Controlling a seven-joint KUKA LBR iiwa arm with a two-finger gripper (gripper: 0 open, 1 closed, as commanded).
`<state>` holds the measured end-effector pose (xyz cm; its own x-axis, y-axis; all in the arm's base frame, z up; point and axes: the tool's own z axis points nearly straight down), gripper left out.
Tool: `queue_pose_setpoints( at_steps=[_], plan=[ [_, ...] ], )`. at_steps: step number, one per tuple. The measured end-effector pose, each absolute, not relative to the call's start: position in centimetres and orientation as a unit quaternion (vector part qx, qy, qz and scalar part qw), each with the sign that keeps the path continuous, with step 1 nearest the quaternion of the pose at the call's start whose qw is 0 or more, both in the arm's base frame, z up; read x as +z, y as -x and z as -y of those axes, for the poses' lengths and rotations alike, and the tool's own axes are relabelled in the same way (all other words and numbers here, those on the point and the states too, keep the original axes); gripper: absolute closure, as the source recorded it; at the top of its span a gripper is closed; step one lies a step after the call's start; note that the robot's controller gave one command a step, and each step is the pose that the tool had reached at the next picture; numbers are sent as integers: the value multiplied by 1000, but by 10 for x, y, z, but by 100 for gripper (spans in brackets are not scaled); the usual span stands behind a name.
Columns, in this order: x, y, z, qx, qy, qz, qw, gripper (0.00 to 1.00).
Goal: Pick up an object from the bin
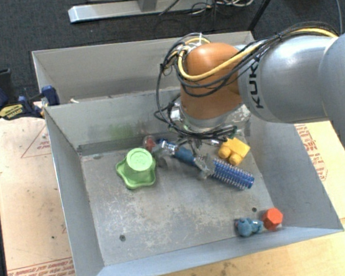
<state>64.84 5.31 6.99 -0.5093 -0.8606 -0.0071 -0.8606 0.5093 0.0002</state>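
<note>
My gripper (pixel 204 131) hangs low over the back middle of the bin, under the arm's orange cover. Right beneath it lies a blue brush (pixel 228 172), its handle pointing up-left under the gripper and its bristle head stretching toward the lower right. A yellow block (pixel 233 151) sits just to the right of the gripper, touching the brush. A small reddish piece (pixel 150 143) lies at the handle's left end. How the gripper stands against the brush is hidden by the wrist.
A green flower-shaped cup (pixel 137 167) stands left of the gripper. A small blue figure (pixel 245 226) and an orange piece (pixel 272 218) lie together at the front right corner. The bin's sloped walls rise close behind and to the right of the arm.
</note>
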Motion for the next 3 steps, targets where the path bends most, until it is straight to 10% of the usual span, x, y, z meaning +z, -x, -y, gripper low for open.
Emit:
queue_pose_setpoints(
  at_steps=[1,2,3],
  plan=[
    [71,-649,-53,2,495,-869,4,100],
    [171,-652,-54,-2,494,-869,6,100],
    [193,-653,-55,0,492,-870,4,100]
  ],
)
